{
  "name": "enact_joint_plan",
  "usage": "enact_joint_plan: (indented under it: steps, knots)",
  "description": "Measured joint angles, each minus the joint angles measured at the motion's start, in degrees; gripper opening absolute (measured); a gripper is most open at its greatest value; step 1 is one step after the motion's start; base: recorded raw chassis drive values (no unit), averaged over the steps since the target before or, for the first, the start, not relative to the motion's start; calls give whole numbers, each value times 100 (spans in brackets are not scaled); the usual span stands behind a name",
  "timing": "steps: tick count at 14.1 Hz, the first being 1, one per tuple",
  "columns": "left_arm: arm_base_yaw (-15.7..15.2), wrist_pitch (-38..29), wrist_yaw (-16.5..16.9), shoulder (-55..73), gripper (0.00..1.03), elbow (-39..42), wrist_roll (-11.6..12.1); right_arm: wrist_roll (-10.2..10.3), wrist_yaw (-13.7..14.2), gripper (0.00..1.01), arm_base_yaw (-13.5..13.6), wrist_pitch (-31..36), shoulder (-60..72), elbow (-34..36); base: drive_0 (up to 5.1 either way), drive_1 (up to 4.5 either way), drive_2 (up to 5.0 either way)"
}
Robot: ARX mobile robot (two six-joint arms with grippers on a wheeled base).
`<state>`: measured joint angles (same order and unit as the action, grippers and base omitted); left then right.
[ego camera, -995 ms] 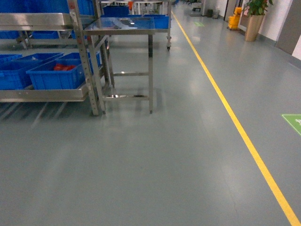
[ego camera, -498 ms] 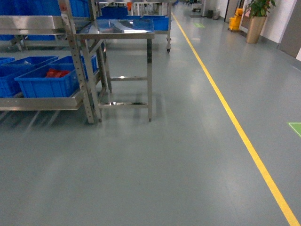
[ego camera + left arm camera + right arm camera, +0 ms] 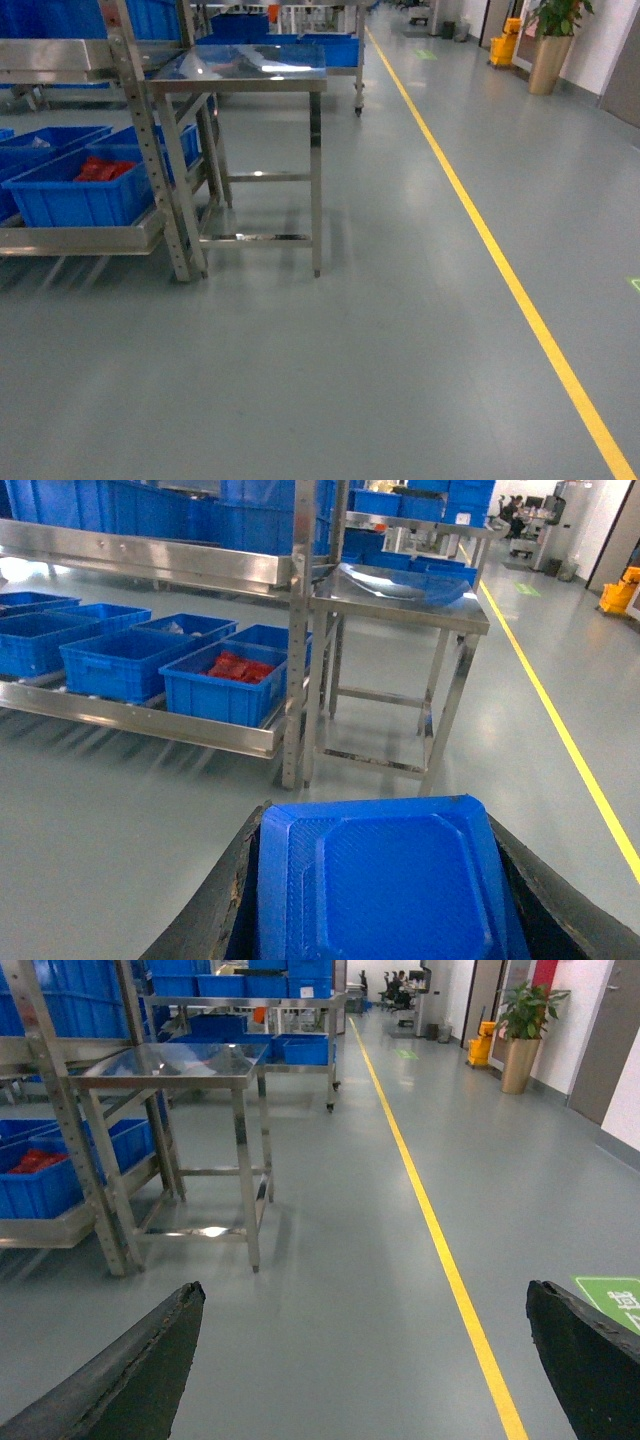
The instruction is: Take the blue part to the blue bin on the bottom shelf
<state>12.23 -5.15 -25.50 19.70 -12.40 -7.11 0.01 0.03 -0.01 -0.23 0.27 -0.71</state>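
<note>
A: What does the left claw (image 3: 375, 900) carry?
B: The blue part (image 3: 380, 880), clamped between its two dark fingers (image 3: 215, 915).
A: And the right claw (image 3: 365, 1360)?
B: Spread wide and empty over grey floor (image 3: 350, 1280).
A: Where is the bottom shelf (image 3: 150, 720)?
B: Ahead and left of the left claw, holding blue bins; a steel worktop (image 3: 400, 595) stands ahead. The blue part is in the left claw.
</note>
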Motion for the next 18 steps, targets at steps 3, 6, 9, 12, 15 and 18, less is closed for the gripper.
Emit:
enact_joint_plan:
  steps: [3,6,9,12,15,18]
  knots:
    - [0,-7,-2,4,43,0,0,0,-2,98,0,11,0,0,-5,421,-431]
    - [0,11,0,7,43,0,2,0,-2,98,0,-13,0,0,-7,419,-433]
    - [0,20,-4,-4,43,0,0,0,-2,98,0,-4,0,0,-5,421,-431]
    - [0,2,0,4,43,0,0,0,-2,98,0,-2,0,0,9,434,-417]
    - [0,-4,0,0,43,0,0,0,-2,98,0,-4,0,0,-3,422,-429]
    - [0,4,-2,7,43,0,0,0,-2,98,0,-15,0,0,-9,416,-435]
